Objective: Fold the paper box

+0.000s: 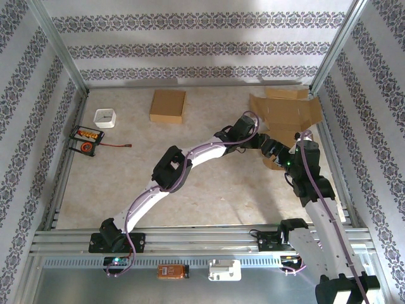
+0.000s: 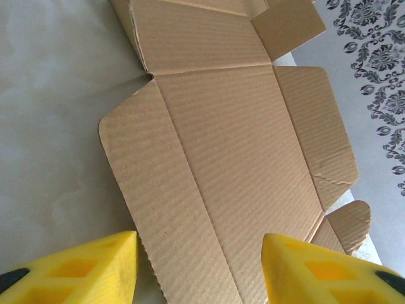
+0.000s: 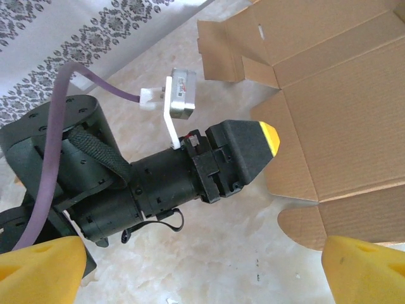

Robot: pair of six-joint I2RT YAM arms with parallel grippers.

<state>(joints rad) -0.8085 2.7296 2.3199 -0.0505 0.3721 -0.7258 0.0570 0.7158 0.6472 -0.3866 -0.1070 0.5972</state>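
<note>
The paper box (image 1: 286, 114) lies unfolded, a flat brown cardboard sheet at the back right of the table. My left gripper (image 2: 199, 269) is open over its near side. The left wrist view has one yellow finger (image 2: 82, 269) just off the flap's edge and the other (image 2: 323, 269) over the main panel (image 2: 247, 158). In the right wrist view the left gripper (image 3: 250, 152) sits at the edge of the cardboard (image 3: 342, 95). My right gripper (image 3: 202, 278) hangs wide open above bare table beside the sheet, with nothing between its fingers.
A folded brown box (image 1: 168, 106) rests at the back centre. A small white box (image 1: 105, 118) and an orange-and-black device (image 1: 87, 138) with a red lead sit at the back left. Metal frame rails and patterned walls enclose the table, close to the sheet's right side.
</note>
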